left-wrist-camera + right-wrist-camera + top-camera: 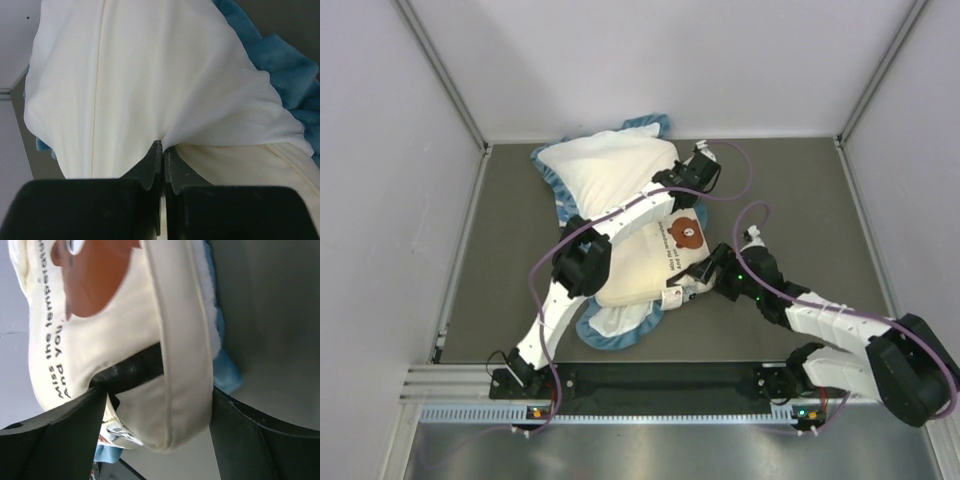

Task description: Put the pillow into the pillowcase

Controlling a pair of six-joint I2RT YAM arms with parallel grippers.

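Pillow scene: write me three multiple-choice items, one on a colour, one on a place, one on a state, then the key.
1. The ruffled edge of the pillowcase is:
A. blue
B. red
C. green

2. The bear logo on the pillow is:
A. hidden inside the pillowcase
B. uncovered, beside the right arm
C. turned face down

3. The left jaws are:
A. wide open, holding nothing
B. closed on the bear logo
C. shut on white pillowcase fabric

Key:
1 A: a blue frill shows at the near and far ends in the top view.
2 B: the logo shows plainly next to the right arm.
3 C: the left wrist view shows them pinched together on gathered white fabric.
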